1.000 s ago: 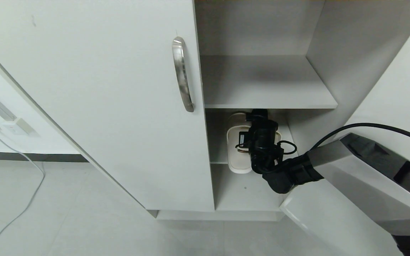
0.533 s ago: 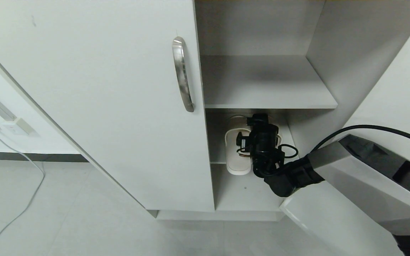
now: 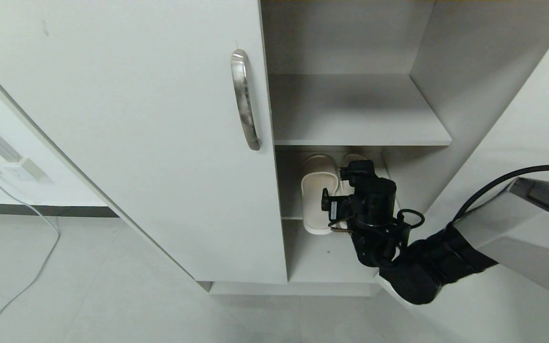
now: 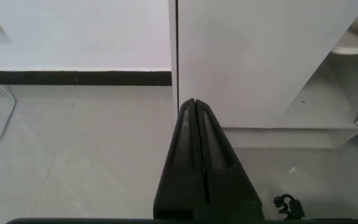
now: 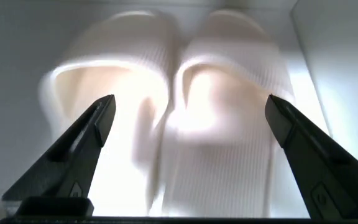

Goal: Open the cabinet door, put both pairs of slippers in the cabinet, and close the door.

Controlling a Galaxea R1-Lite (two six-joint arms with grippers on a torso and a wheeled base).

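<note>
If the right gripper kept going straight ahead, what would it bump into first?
Most likely the white slippers, lying straight ahead of the open right gripper inside the cabinet.

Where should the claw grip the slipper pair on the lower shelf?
Pinch the slippers across both outer sides near the heel ends, coming in level from the open front of the cabinet. They lie flat, side by side and touching, heels toward the opening, and the shelf above probably rules out a top approach. The open right claw faces them from that side.
</note>
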